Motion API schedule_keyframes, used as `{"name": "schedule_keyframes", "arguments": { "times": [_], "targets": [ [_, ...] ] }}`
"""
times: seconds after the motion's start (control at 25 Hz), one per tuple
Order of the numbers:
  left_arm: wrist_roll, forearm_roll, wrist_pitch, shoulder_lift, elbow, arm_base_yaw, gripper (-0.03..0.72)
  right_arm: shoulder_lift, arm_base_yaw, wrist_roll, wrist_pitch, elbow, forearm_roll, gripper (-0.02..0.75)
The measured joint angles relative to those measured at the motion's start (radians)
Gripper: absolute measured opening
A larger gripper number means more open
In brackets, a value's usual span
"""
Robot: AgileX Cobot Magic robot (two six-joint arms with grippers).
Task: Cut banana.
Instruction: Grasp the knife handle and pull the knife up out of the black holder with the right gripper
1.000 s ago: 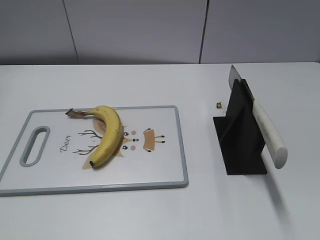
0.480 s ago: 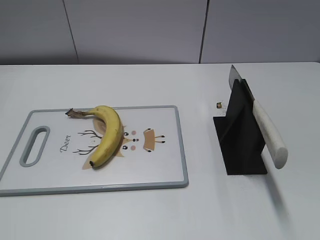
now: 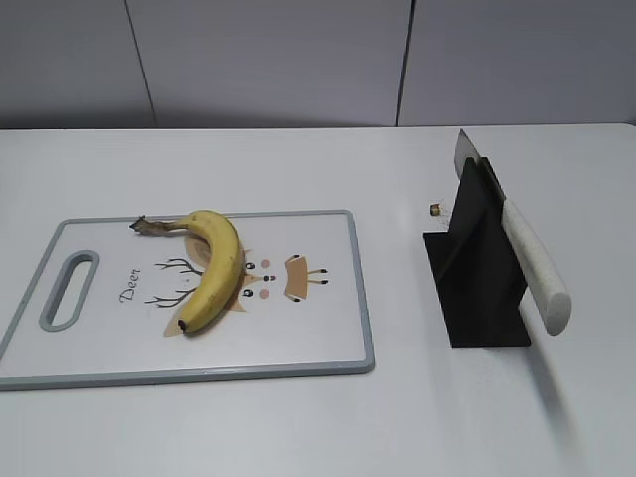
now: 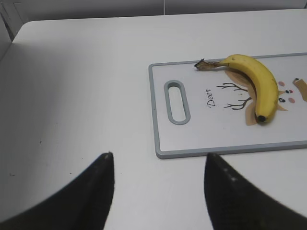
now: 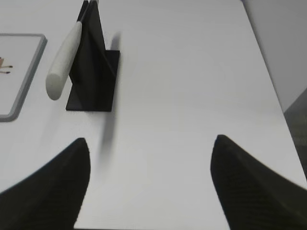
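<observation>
Exterior view: banana (image 3: 214,268) unmoved on the board (image 3: 328,338); both tools (image 4: 158,191) (image 5: 148,182) spread open, empty.

The scene is evenly, brightly lit; soft shadows are cast toward the camera by the knife (image 3: 532,263) and stand (image 3: 475,268); the fingers (image 5: 43,191) are rendered dark and slightly blurred.

The banana (image 3: 215,268) is lying whole and unpeeled on the cutting board (image 3: 318,328), curving across the board's deer drawing. Its brown stem is pointing toward the board's far edge, near the handle slot end, and its dark tip is resting toward the near edge.
</observation>
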Motion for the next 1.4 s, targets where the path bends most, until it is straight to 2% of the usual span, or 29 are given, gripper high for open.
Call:
{"name": "schedule_keyframes", "arguments": {
  "times": [0.64,0.8,1.04,1.4],
  "targets": [
    [0.000,0.000,0.000,0.000,0.000,0.000,0.576,0.440,0.014,0.051,0.110,-0.228,0.029,0.592],
    [0.000,0.000,0.000,0.000,0.000,0.000,0.576,0.539,0.096,0.102,0.111,-0.272,0.034,0.592],
    [0.000,0.000,0.000,0.000,0.000,0.000,0.576,0.668,0.272,0.183,0.112,-0.348,-0.034,0.592],
    [0.000,0.000,0.000,0.000,0.000,0.000,0.576,0.823,0.299,0.217,0.113,-0.410,-0.049,0.592]
  ]
}}
